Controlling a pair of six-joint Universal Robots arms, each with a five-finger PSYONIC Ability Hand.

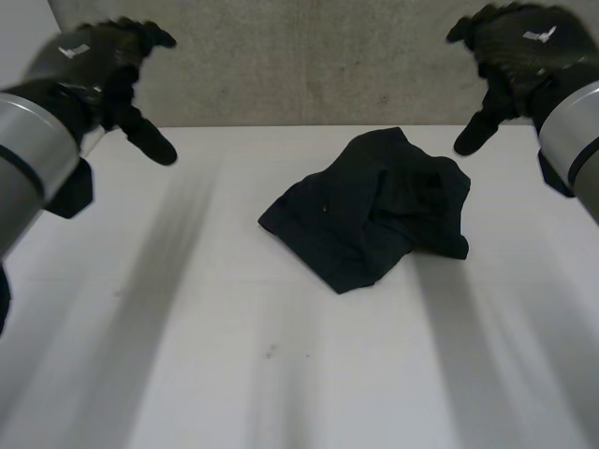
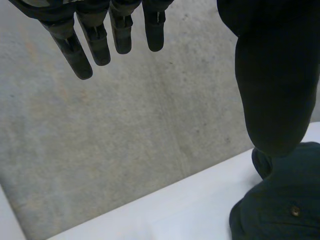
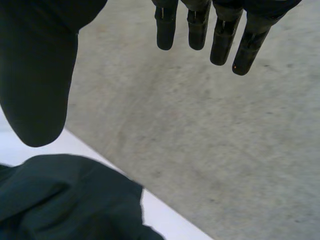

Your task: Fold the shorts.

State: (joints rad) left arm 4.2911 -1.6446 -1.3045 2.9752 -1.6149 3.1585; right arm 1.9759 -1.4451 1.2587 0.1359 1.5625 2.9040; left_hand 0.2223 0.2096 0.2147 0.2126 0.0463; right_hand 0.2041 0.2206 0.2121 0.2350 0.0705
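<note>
Black shorts (image 1: 370,210) lie crumpled in a heap, center-far on the white table (image 1: 187,355). Left hand (image 1: 117,70) hovers high at far left, fingers straight, empty. Right hand (image 1: 510,56) the same at far right. Folding looks not yet begun; next move prob. needs both hands down to spread the fabric flat.

It looks like a robot test room. A plain white table (image 1: 187,365) stands by a bare grey wall (image 1: 309,65). The robot's left arm (image 1: 28,154) and right arm (image 1: 576,136) reach over it.
</note>
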